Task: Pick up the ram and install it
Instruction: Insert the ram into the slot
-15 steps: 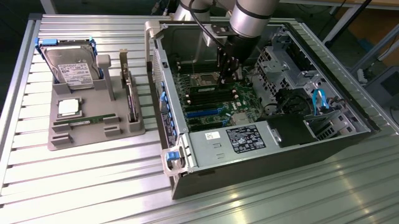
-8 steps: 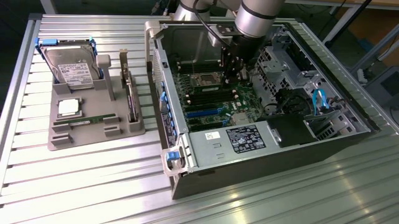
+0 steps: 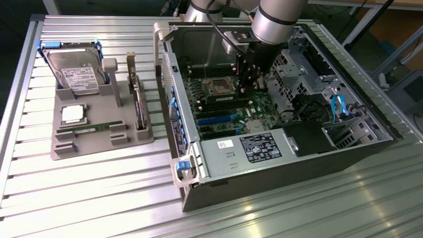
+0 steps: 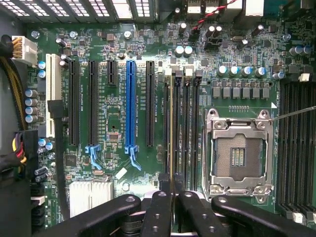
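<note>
Pick-up is judged complete. The ram (image 4: 171,128) is gripped edge-on between the fingers (image 4: 159,207), which are closed almost fully on its thin board. It is held inside the case (image 3: 284,178), over the motherboard (image 4: 118,123), in line with one slot of the bank (image 4: 185,128) beside the empty socket (image 4: 239,153). Whether its lower edge is entered in the slot cannot be told. Seating and latching are therefore judged outstanding. A second stick (image 3: 92,128) lies in the tray (image 3: 66,148), near the tabletop (image 3: 99,198) edge on the exterior view's left.
</note>
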You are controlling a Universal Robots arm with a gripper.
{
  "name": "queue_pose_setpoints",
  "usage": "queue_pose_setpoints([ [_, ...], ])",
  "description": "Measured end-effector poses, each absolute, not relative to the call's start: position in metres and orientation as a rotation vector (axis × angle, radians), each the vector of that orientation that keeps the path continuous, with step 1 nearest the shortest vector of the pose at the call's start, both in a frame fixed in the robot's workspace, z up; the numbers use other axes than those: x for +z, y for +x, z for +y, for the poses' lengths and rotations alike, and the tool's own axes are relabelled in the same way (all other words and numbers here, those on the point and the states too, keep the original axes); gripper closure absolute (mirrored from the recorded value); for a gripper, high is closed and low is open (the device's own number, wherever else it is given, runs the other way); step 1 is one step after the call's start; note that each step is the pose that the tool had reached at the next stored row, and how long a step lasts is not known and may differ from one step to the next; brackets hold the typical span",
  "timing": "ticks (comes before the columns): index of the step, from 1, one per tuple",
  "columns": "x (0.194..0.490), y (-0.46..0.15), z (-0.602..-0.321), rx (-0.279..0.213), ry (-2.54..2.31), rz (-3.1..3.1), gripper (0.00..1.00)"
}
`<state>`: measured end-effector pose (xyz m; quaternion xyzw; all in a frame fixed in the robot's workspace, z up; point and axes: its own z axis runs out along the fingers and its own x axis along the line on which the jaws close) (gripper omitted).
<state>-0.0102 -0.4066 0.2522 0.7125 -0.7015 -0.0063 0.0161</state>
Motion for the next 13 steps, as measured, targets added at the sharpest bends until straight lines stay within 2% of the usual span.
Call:
queue_pose_setpoints([
  [13,0.2488,-0.0130,-0.4066,-0.018,2.180,-2.220,0.88],
])
